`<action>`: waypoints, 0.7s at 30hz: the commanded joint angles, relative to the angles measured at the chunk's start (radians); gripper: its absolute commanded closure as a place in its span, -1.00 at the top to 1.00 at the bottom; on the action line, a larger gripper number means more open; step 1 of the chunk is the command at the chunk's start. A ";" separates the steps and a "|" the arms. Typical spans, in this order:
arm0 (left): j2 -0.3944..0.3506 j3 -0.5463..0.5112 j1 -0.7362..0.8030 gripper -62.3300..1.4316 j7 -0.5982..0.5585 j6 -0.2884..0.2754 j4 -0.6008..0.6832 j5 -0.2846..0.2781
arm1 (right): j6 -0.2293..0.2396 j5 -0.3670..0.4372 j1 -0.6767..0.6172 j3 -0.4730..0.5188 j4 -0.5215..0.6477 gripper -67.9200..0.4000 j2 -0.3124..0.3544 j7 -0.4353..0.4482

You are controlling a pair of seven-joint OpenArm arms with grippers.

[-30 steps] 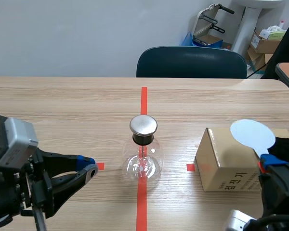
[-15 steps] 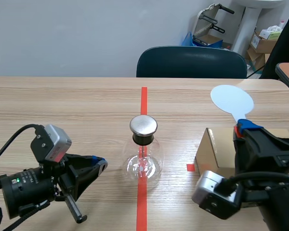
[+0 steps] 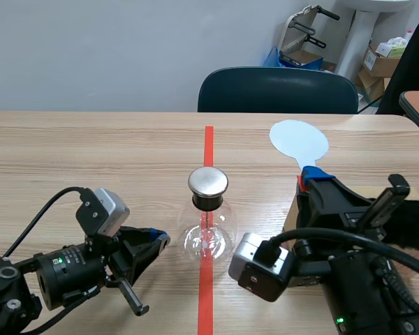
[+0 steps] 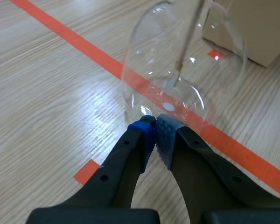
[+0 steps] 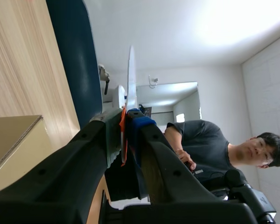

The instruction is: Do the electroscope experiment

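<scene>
Scene view: the glass electroscope flask (image 3: 208,234) stands on the red tape line at mid-table, with a metal cap (image 3: 208,181) on its neck. The left gripper (image 3: 160,239) lies low, just beside the flask's base. The right gripper (image 3: 309,178) holds a pale blue disc paddle (image 3: 299,139) flat, off to the flask's side.

Left wrist view: the jaws are closed together on nothing, with the pads at the foot of the glass wall. A cardboard box (image 4: 252,28) sits beyond the flask.

Right wrist view: the fingers clamp the paddle's orange handle, and the disc shows edge-on ahead of them.

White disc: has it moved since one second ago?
Yes. The white disc, in the right gripper, has gone left and higher in the scene view, closer to the unmoved glass flask.
</scene>
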 commanded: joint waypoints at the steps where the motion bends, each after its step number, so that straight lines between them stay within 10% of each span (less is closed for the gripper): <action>1: 0.007 -0.003 0.000 -0.83 -0.016 -0.002 0.017 -0.010 | -0.011 -0.012 0.023 -0.007 -0.008 -0.95 0.007 -0.018; 21: 0.013 -0.003 0.003 -0.83 -0.005 -0.002 0.008 -0.010 | 0.016 -0.042 0.051 -0.068 -0.068 -0.95 0.002 -0.075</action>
